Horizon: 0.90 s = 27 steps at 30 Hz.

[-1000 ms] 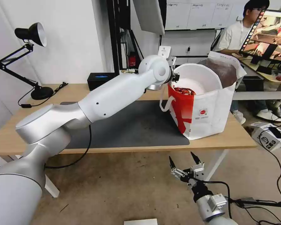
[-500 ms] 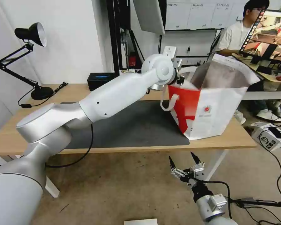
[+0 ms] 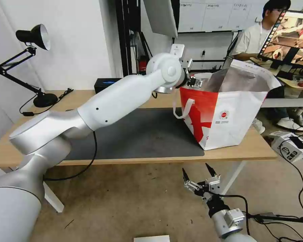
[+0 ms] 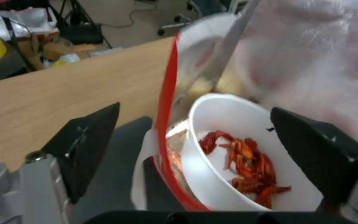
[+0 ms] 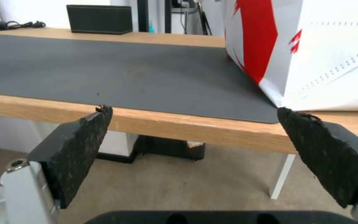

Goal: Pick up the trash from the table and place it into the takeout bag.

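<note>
On the table (image 3: pixel 131 158), the left pincer (image 4: pixel 195 155) hangs spread above the logo-marked takeout bag (image 3: pixel 225 121).

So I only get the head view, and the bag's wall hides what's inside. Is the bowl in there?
Observer: Yes. The left wrist view shows the white bowl, with its red shellfish scraps, sitting inside the takeout bag.
Operator: Is the claw gripping it?
Observer: No. The left gripper is open, with its fingers wide of the bowl.
Operator: And the other arm?
Observer: The right gripper is open with nothing between its fingers, and it faces the table edge.
</note>
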### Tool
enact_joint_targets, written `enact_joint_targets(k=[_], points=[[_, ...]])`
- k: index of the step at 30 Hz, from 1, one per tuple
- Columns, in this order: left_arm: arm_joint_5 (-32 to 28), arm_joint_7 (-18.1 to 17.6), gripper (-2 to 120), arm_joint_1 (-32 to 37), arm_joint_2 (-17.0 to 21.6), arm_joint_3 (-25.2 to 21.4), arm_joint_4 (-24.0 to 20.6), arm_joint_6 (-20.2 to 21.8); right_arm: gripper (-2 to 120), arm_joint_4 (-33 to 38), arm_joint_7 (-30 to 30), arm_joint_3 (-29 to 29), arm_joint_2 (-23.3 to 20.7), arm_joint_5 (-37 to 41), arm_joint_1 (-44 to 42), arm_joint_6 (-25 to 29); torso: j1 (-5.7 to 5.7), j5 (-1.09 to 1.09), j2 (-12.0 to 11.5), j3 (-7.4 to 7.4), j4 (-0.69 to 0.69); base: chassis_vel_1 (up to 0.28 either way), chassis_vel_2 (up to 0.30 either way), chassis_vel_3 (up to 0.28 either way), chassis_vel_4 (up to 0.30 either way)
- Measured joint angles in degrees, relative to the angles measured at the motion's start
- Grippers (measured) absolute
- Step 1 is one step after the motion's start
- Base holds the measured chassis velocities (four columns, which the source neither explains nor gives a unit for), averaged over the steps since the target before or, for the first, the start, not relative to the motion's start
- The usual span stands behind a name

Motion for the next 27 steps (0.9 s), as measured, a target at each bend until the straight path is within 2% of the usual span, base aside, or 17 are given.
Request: enact_joint_targets(k=[2, 7, 10, 11, 14, 15, 17, 18, 20, 22, 25, 26, 27], points=[[-0.5, 0.0, 100, 0.7, 2.8, -1.3, -2.5, -0.1, 100, 0.0, 0.0, 0.0, 0.0, 0.0, 0.0, 0.0, 0.0, 0.0, 0.0, 0.0, 0.01, 0.0, 0.0, 0.0, 0.0], [-0.6, 0.0, 100, 2.5, 6.5, -3.0, -5.5, -0.2, 100, 0.0, 0.0, 0.0, 0.0, 0.0, 0.0, 0.0, 0.0, -0.02, 0.0, 0.0, 0.02, 0.0, 0.0, 0.0, 0.0], [-0.2, 0.2, 100, 4.4, 10.5, -3.4, -9.0, -2.6, 100, 0.0, 0.0, 0.0, 0.0, 0.0, 0.0, 0.0, 0.0, -0.02, 0.0, 0.0, 0.0, 0.0, 0.0, 0.0, 0.0], [-0.2, 0.2, 100, 4.4, 10.5, -3.4, -9.0, -2.6, 100, 0.0, 0.0, 0.0, 0.0, 0.0, 0.0, 0.0, 0.0, -0.02, 0.0, 0.0, 0.0, 0.0, 0.0, 0.0, 0.0], [0.8, 0.6, 100, 7.3, 15.7, -4.2, -13.2, -4.2, 100, 0.0, 0.0, 0.0, 0.0, 0.0, 0.0, 0.0, 0.0, -0.02, 0.0, 0.0, 0.01, 0.0, 0.0, 0.0, 0.0], [0.8, 0.6, 100, 7.3, 15.7, -4.2, -13.2, -4.2, 100, 0.0, 0.0, 0.0, 0.0, 0.0, 0.0, 0.0, 0.0, -0.02, 0.0, 0.0, 0.01, 0.0, 0.0, 0.0, 0.0], [3.5, 3.1, 100, 9.9, 19.5, -5.4, -15.7, -5.9, 100, 0.0, 0.0, 0.0, 0.0, 0.0, 0.0, 0.0, 0.0, -0.02, 0.0, 0.0, 0.01, 0.0, 0.0, 0.0, 0.0], [3.5, 3.1, 100, 9.9, 19.5, -5.4, -15.7, -5.9, 100, 0.0, 0.0, 0.0, 0.0, 0.0, 0.0, 0.0, 0.0, -0.02, 0.0, 0.0, 0.01, 0.0, 0.0, 0.0, 0.0], [6.5, 6.9, 100, 13.4, 23.2, -6.5, -17.3, -9.7, 100, 0.0, 0.0, 0.0, 0.0, 0.0, 0.0, 0.0, 0.0, -0.03, 0.0, 0.0, 0.02, 0.0, 0.0, 0.0, 0.0], [7.2, 7.7, 100, 15.1, 24.6, -7.5, -18.0, -10.5, 100, 0.0, 0.0, 0.0, 0.0, 0.0, 0.0, 0.0, 0.0, -0.02, 0.0, 0.0, 0.01, 0.0, 0.0, 0.0, 0.0], [9.9, 11.4, 100, 22.5, 29.6, -12.0, -21.1, -14.6, 100, 0.0, 0.0, 0.0, 0.0, 0.0, 0.0, 0.0, 0.0, -0.02, 0.0, -0.01, 0.0, 0.0, 0.0, 0.0, 0.0], [9.9, 11.4, 100, 22.5, 29.6, -12.0, -21.1, -14.6, 100, 0.0, 0.0, 0.0, 0.0, 0.0, 0.0, 0.0, 0.0, -0.02, 0.0, -0.01, 0.0, 0.0, 0.0, 0.0, 0.0], [11.0, 12.6, 100, 25.3, 31.5, -13.8, -22.4, -16.7, 100, 0.0, 0.0, 0.0, 0.0, 0.0, 0.0, 0.0, -0.01, -0.02, 0.0, 0.0, 0.01, 0.0, 0.0, 0.0, 0.0]])
